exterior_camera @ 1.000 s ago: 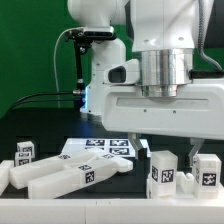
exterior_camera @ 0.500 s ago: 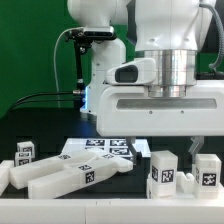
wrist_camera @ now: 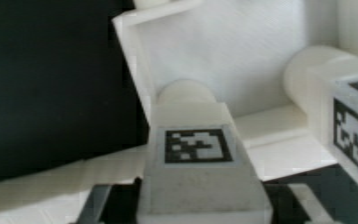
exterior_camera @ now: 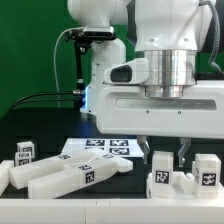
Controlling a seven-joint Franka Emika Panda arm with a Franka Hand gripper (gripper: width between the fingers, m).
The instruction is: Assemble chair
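Observation:
A white chair part [exterior_camera: 162, 176] with a marker tag stands upright at the front right of the exterior view. My gripper [exterior_camera: 166, 152] hangs just above it, with one finger on each side of its top. In the wrist view the same tagged part [wrist_camera: 197, 140] lies between my gripper's [wrist_camera: 197, 208] two dark fingers [wrist_camera: 112, 203]. The jaws are closed on it. A second tagged white part [wrist_camera: 345, 110] stands close beside it.
Another tagged white block [exterior_camera: 207, 170] stands at the exterior view's right. Long white parts [exterior_camera: 70, 176] and a small tagged block [exterior_camera: 24, 152] lie at the left. The marker board [exterior_camera: 100, 147] lies behind them. The table surface is black, with a green backdrop behind.
My gripper has turned slightly and closed its fingers on the top of the tagged part. That part has turned; the other parts have not moved.

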